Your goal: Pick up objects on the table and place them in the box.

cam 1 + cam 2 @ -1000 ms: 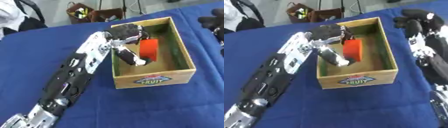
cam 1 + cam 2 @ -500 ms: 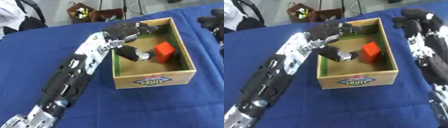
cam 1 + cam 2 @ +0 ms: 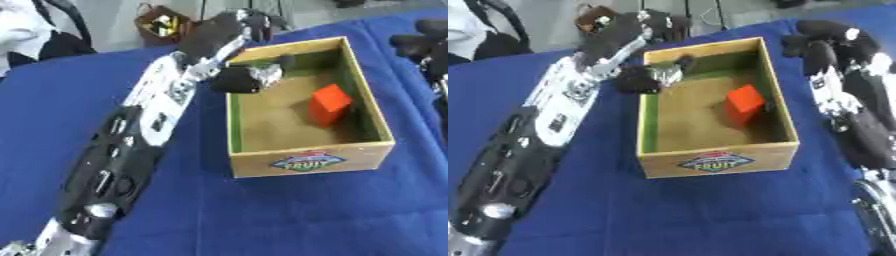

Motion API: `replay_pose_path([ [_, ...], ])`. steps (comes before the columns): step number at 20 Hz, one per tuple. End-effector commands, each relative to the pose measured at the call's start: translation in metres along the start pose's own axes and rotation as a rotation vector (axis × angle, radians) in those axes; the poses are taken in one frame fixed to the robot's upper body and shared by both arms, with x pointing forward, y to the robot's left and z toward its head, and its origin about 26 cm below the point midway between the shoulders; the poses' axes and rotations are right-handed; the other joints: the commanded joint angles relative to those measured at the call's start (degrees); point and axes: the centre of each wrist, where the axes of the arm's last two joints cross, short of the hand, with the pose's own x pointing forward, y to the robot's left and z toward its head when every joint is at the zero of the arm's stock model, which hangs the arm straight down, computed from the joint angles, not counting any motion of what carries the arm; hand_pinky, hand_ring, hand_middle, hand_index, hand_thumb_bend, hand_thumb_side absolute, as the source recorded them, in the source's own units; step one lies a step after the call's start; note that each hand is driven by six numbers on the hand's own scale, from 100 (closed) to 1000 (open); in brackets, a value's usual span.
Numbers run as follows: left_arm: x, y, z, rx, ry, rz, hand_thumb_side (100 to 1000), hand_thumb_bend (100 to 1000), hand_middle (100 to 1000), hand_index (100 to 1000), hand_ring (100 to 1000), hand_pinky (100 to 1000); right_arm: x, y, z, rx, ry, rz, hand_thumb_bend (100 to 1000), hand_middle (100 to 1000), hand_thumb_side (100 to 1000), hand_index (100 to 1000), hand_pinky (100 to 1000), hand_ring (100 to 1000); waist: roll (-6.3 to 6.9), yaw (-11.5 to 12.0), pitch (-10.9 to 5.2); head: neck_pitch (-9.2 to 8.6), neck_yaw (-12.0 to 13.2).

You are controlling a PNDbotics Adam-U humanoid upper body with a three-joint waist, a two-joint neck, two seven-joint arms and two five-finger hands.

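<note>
nearest you, the box (image 3: 302, 162) with its fruit label sits on the blue table (image 3: 262, 220). the red block (image 3: 328, 104) already lies inside, leaning by the right wall. your left hand (image 3: 241, 35) hangs over the far-left rim, holding nothing. your right hand (image 3: 833, 42) idles beside the box, fingers curled. no other loose objects show.

Legible text: one item only. The box (image 3: 717, 161) carries a printed label (image 3: 715, 162) on its near outer wall, centred. Label is an oval/diamond emblem, dark ground with lighter border. The word "FRUIT" reads across its middle in pale capitals, clearest in the right eye view. Smaller marks above and below that word are too blurred to read. No other text, number or sign can be read on anything else in view.
</note>
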Motion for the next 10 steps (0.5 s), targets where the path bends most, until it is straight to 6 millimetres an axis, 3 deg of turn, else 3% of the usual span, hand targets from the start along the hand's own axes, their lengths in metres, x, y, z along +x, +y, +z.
replay_pose_path([
  [1, 0.007, 0.041, 0.011, 0.158, 0.004, 0.109, 872, 180, 548, 844, 571, 437, 0.007, -0.003, -0.002, -0.01, -0.027, 0.015, 100, 582, 495, 781, 924, 813, -0.72, 0.38, -1.81, 0.4, -0.63],
  [4, 0.013, 0.059, 0.029, 0.222, 0.014, 0.212, 877, 170, 548, 847, 558, 407, 0.006, -0.003, -0.002, -0.02, -0.023, 0.016, 100, 583, 494, 782, 924, 813, -1.04, 0.98, -2.06, 0.54, -0.9],
  [10, 0.024, 0.08, 0.063, 0.34, 0.039, 0.325, 867, 144, 530, 824, 536, 433, 0.006, -0.005, -0.001, -0.038, -0.019, 0.022, 100, 584, 496, 783, 925, 814, -1.82, 1.97, -2.29, 0.66, -1.43],
])
